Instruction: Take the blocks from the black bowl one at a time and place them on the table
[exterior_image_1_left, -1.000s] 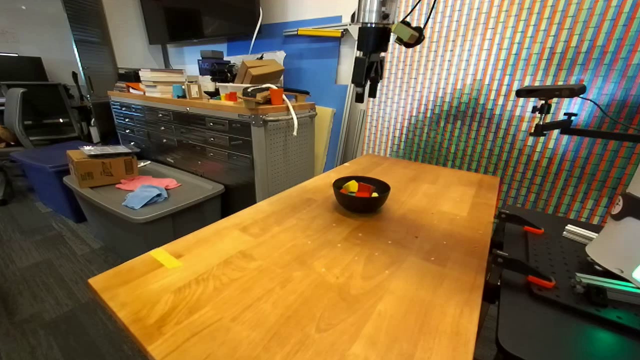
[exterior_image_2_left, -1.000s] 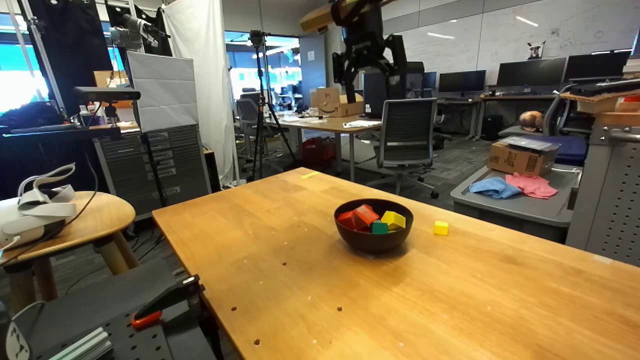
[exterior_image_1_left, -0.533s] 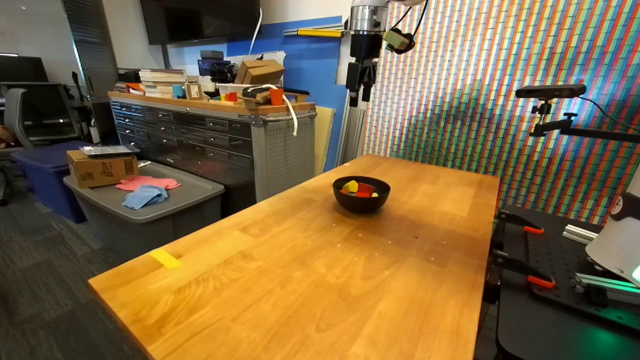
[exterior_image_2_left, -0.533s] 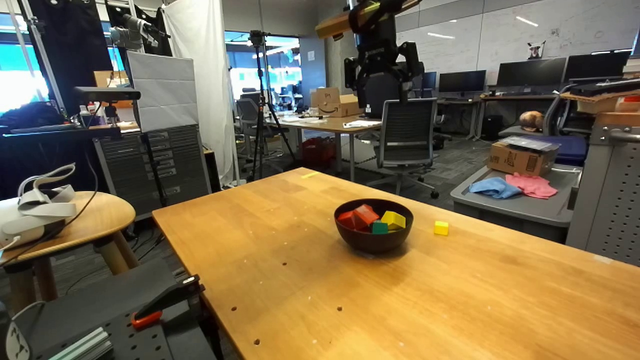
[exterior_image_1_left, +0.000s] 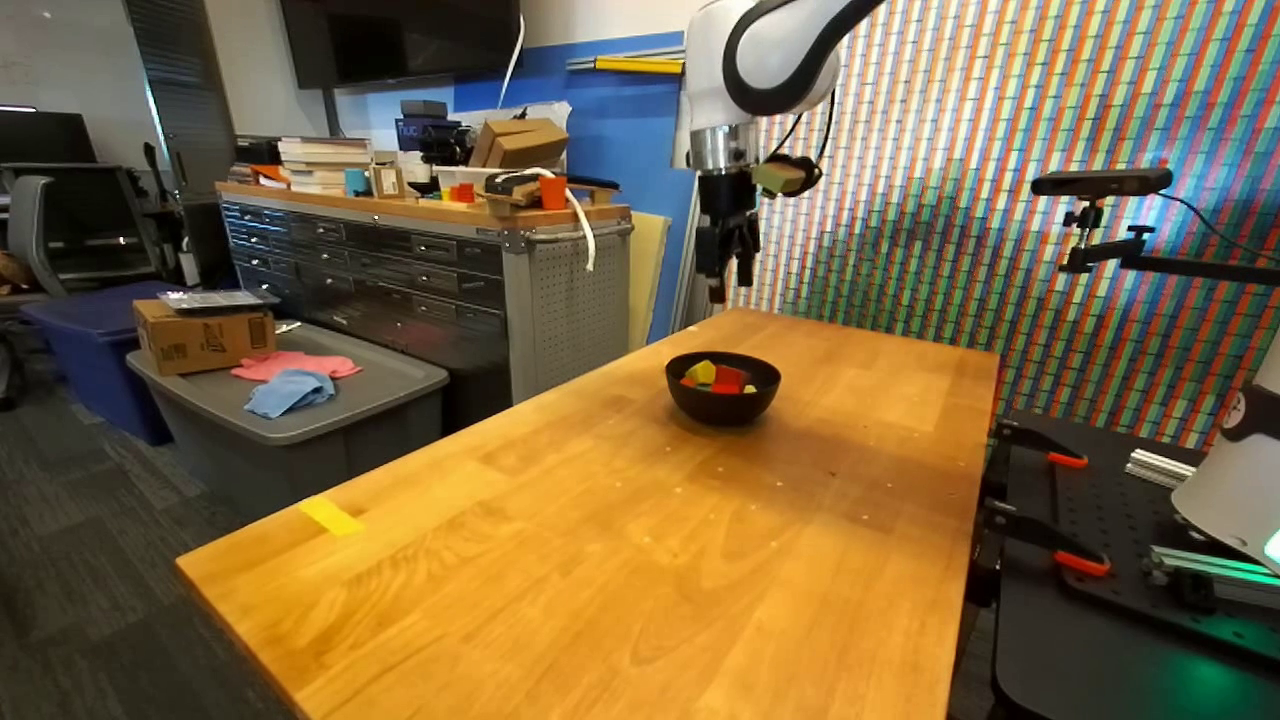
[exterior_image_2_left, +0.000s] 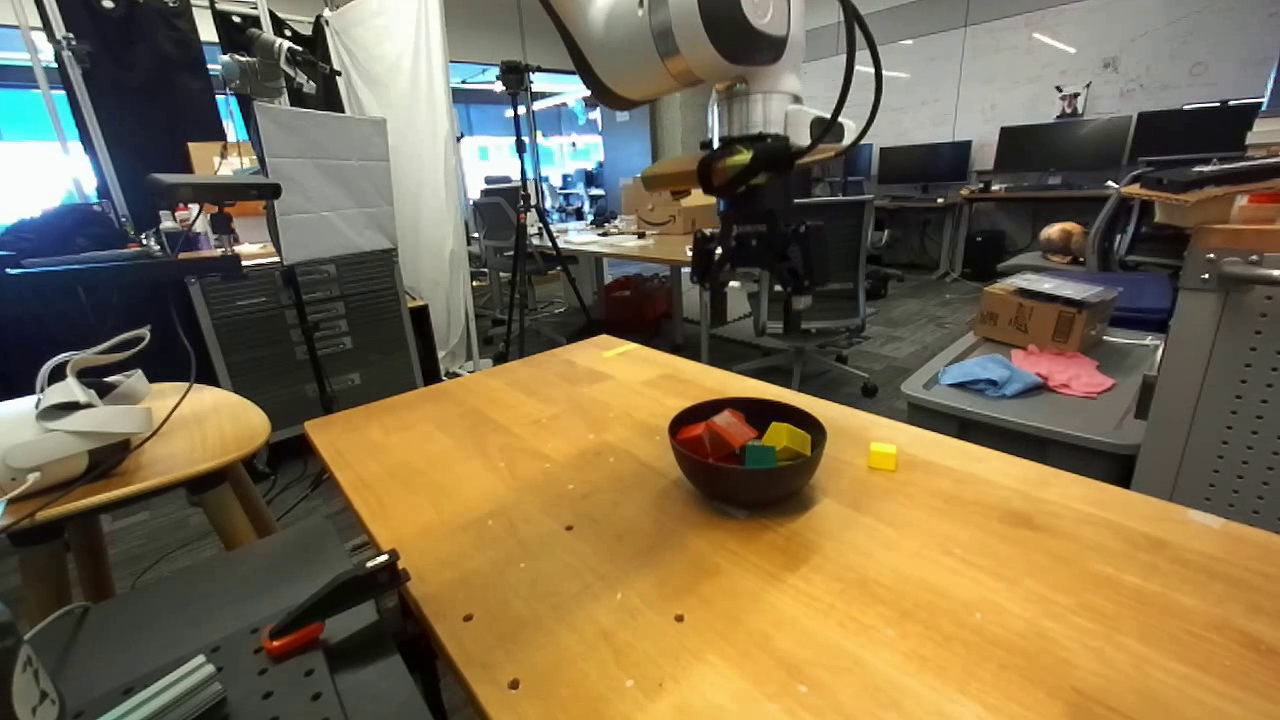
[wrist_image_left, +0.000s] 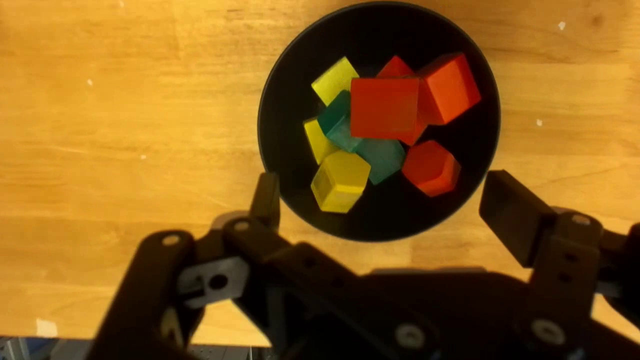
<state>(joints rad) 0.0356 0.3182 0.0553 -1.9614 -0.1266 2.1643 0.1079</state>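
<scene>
On the wooden table (exterior_image_2_left: 900, 600), red, green and yellow blocks (wrist_image_left: 385, 108) sit in the black bowl (exterior_image_2_left: 745, 485), another yellow block (exterior_image_2_left: 882, 456) near it; the gripper (wrist_image_left: 384, 197) hangs above the bowl, jaws wide apart.

In an exterior view, a pink cloth (exterior_image_1_left: 295, 365) and a blue cloth (exterior_image_1_left: 290, 395) lie touching on a grey bin (exterior_image_1_left: 390, 387) at nine o'clock, beside a cardboard box (exterior_image_1_left: 205, 340); a drawer cabinet (exterior_image_1_left: 370, 282) stands at ten, a dark screen (exterior_image_1_left: 400, 45) at eleven, yellow tape (exterior_image_1_left: 331, 516) at eight. In an exterior view, a white headset (exterior_image_2_left: 75, 430) rests on a round stool (exterior_image_2_left: 225, 430) at nine, with a black tripod (exterior_image_2_left: 520, 200) at eleven.
</scene>
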